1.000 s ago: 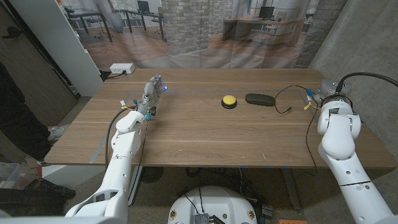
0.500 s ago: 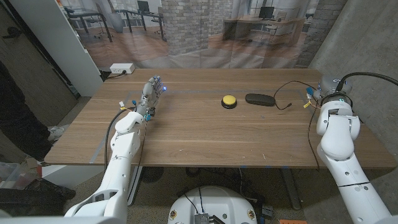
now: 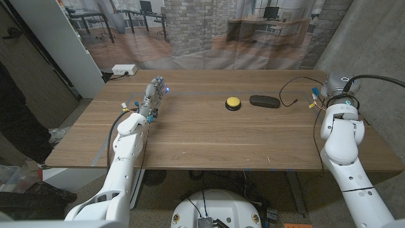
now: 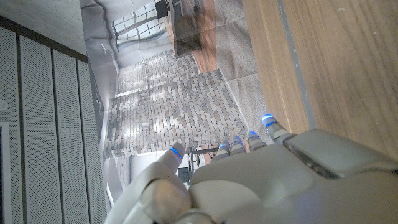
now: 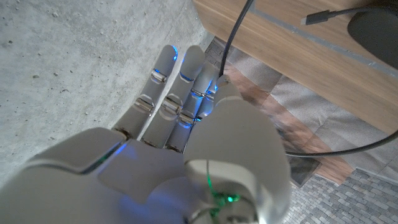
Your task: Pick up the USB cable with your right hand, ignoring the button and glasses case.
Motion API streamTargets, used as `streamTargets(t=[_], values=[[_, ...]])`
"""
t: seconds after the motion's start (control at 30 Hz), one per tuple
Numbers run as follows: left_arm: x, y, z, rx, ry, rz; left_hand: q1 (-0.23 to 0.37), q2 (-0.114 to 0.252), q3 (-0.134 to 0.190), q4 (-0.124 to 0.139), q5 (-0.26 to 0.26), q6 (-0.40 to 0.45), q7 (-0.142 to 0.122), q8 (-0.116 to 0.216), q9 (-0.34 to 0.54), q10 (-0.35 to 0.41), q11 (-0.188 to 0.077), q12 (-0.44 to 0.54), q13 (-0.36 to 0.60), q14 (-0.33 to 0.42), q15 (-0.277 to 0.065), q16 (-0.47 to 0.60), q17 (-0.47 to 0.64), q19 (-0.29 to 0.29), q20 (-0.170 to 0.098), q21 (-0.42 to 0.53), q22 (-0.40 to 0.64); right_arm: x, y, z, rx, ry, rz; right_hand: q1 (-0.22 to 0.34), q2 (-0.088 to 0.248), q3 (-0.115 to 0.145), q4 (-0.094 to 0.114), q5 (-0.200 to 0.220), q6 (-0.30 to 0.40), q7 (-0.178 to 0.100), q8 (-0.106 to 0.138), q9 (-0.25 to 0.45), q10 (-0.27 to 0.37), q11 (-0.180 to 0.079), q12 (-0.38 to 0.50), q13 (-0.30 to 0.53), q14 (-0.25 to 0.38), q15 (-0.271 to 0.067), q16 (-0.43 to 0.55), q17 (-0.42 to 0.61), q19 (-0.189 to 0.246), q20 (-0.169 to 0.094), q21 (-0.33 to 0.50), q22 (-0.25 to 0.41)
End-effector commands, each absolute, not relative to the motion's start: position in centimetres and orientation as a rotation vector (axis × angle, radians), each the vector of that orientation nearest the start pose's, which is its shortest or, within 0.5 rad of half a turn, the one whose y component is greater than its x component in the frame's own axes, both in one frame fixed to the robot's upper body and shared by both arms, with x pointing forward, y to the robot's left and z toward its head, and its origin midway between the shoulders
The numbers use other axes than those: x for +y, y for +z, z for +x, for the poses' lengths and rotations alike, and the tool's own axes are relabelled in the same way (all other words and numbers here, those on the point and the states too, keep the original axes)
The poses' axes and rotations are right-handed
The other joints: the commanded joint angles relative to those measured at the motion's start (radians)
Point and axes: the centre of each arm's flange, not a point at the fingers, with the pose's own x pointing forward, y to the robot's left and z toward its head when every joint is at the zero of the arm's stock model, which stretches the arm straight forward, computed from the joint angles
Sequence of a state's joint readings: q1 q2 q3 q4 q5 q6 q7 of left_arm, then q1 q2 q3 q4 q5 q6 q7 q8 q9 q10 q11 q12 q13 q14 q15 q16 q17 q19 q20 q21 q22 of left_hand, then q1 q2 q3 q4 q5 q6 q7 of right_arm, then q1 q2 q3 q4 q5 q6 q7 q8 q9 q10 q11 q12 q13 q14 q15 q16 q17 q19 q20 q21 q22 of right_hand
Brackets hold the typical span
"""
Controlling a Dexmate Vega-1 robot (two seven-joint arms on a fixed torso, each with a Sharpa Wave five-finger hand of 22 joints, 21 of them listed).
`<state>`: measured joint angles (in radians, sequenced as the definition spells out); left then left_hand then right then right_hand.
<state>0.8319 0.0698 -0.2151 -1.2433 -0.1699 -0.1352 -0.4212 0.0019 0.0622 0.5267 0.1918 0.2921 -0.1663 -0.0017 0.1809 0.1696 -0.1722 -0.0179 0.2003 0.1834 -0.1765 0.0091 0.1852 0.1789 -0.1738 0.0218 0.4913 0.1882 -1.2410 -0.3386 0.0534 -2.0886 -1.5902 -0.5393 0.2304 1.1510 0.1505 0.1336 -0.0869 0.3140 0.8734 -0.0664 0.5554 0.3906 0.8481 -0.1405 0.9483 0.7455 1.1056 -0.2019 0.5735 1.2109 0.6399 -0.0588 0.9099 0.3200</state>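
Right hand [image 3: 330,87] at the table's [image 3: 209,139] 3 o'clock edge, thumb pressed to its fingers [image 5: 186,74] and pinching the USB cable [image 3: 292,88], whose thin dark loop trails toward 9 o'clock, its plug end near the glasses case [image 3: 264,101]. Judged light, limp and prone to sliding through a pinch; a hold near the plug would steady it. The button [image 3: 233,102] lies beyond. Open room lies upward. Left hand [image 3: 154,95] stands spread, holding nothing, at 10 o'clock.
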Motion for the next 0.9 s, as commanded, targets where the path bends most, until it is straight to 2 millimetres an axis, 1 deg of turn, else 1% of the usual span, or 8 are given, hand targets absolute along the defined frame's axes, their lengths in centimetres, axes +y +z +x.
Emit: streamTargets(t=[0.03,0.63,0.9], values=[[31.9,-2.1,66.3,-0.602,-0.208,-0.080,0.003,0.121,-0.003,0.002,0.007,-0.090,0.005,0.001,0.005,-0.075,0.003,0.003,0.002,-0.119,0.003,0.004,0.003,-0.042,-0.001,0.000,0.005,-37.6,3.4,46.6,-0.227,-1.088,-1.513,0.013,-0.001,-0.007,-0.001,0.009,0.020,-0.009,0.007,0.031,0.006,0.007,-0.004,0.004,-0.003,-0.022,0.005,0.006,-0.006,-0.114,0.010,0.000],[32.4,-2.2,65.8,-0.603,-0.212,-0.073,0.003,0.121,-0.004,0.001,0.007,-0.089,0.004,0.002,0.005,-0.075,0.003,0.002,0.002,-0.119,0.003,0.004,0.003,-0.042,-0.001,-0.001,0.005,-37.0,4.3,46.1,-0.294,-1.160,-1.519,0.019,-0.005,-0.019,0.001,0.018,0.028,-0.009,0.010,0.033,0.014,0.013,-0.006,0.006,-0.004,-0.021,0.012,0.008,-0.016,-0.118,0.034,-0.009],[32.6,-2.3,65.4,-0.600,-0.219,-0.065,0.003,0.121,-0.004,0.001,0.008,-0.090,0.004,0.001,0.005,-0.074,0.003,0.003,0.002,-0.119,0.003,0.004,0.003,-0.042,-0.002,-0.001,0.005,-36.9,5.3,45.5,-0.307,-1.179,-1.528,0.022,-0.008,-0.026,0.001,0.022,0.030,-0.014,0.010,0.034,0.010,0.014,-0.006,0.015,-0.006,-0.021,0.015,0.008,-0.020,-0.121,0.045,-0.015]])
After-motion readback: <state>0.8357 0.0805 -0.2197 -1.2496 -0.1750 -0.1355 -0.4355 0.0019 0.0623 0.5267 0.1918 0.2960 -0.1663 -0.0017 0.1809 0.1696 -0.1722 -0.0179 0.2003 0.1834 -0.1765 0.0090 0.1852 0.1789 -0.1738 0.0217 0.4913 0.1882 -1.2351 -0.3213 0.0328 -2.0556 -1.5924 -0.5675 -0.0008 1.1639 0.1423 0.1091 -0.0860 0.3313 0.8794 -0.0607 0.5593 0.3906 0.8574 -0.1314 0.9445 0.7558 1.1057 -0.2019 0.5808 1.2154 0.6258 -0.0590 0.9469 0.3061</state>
